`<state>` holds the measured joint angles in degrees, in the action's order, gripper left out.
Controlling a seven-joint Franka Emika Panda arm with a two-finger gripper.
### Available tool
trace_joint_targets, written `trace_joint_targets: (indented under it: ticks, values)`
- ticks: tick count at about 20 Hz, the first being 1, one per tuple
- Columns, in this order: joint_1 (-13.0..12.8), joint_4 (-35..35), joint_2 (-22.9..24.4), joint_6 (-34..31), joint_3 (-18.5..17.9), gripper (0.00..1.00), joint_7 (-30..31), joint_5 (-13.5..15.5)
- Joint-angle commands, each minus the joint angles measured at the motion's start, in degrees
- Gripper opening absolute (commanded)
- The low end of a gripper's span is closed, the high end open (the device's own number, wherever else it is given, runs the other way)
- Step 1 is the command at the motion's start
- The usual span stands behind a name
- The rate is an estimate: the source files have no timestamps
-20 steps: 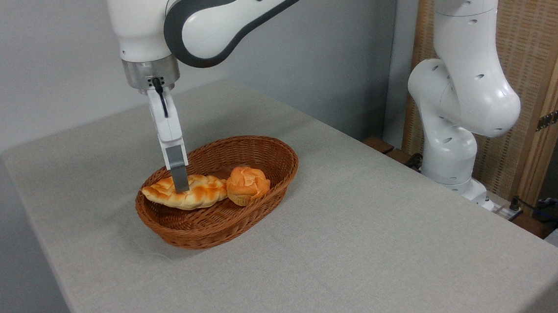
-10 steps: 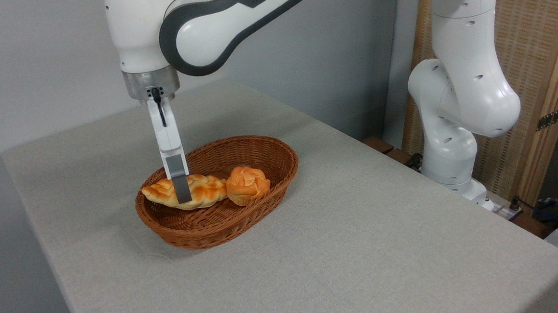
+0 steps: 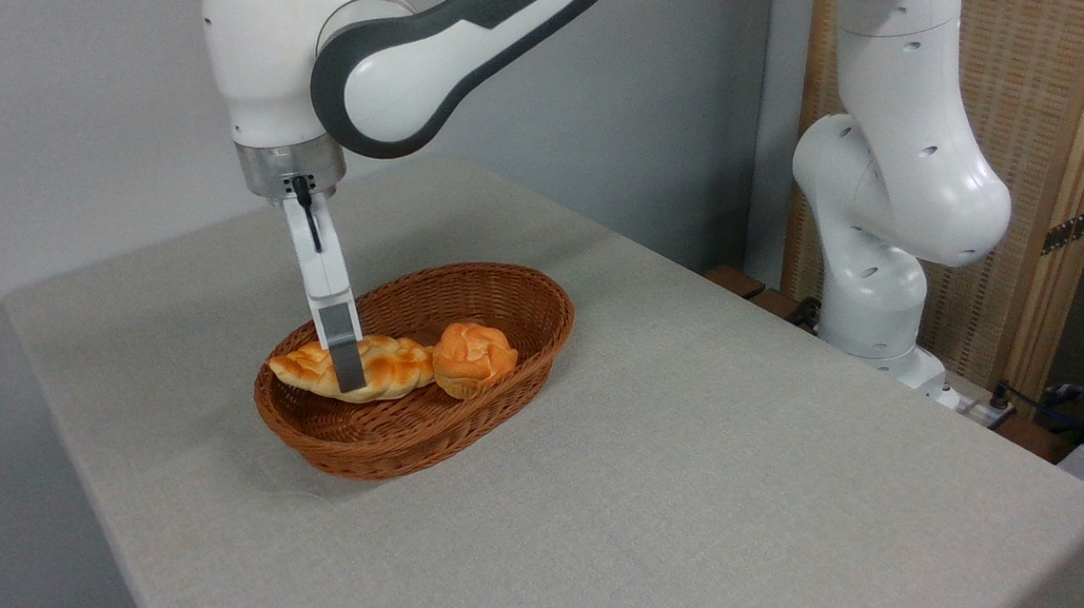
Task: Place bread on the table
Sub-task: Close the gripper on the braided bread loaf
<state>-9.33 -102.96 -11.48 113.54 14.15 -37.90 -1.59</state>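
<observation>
The bread (image 3: 394,370), a long braided loaf with toasted patches, lies in the left half of a brown wicker basket (image 3: 528,294) on the grey-clothed table (image 3: 683,466). My gripper (image 3: 351,381) reaches down into the basket over the loaf's middle. I see it edge-on: one grey-tipped finger (image 3: 345,352) crosses the loaf's near side and the other finger is hidden behind it. The loaf rests in the basket, and the gap between the fingers does not show.
A small round orange bun (image 3: 473,358) sits in the basket, touching the loaf's right end. The arm's white base (image 3: 873,270) stands at the table's far right, before a wooden screen (image 3: 1040,139). Bare cloth surrounds the basket.
The gripper dropped lower onto the loaf, then shifted slightly left. The basket, with loaf and bun, slid a little to the left with it.
</observation>
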Motion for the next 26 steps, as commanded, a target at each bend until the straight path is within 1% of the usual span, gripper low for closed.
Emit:
trace_joint_targets:
  ticks: [1,22,23,24,26]
  values:
    - [0.01,-0.4,0.14,1.77,0.08,0.43,0.02,1.68]
    - [0.01,-0.4,0.32,1.69,0.08,0.43,-0.51,1.5]
    - [0.1,-0.4,0.49,1.69,0.08,0.42,-0.86,1.5]
    - [0.1,-0.32,0.67,1.6,0.08,0.39,-1.73,1.5]
    - [0.18,-0.32,1.28,0.9,0.0,0.39,-2.53,1.5]
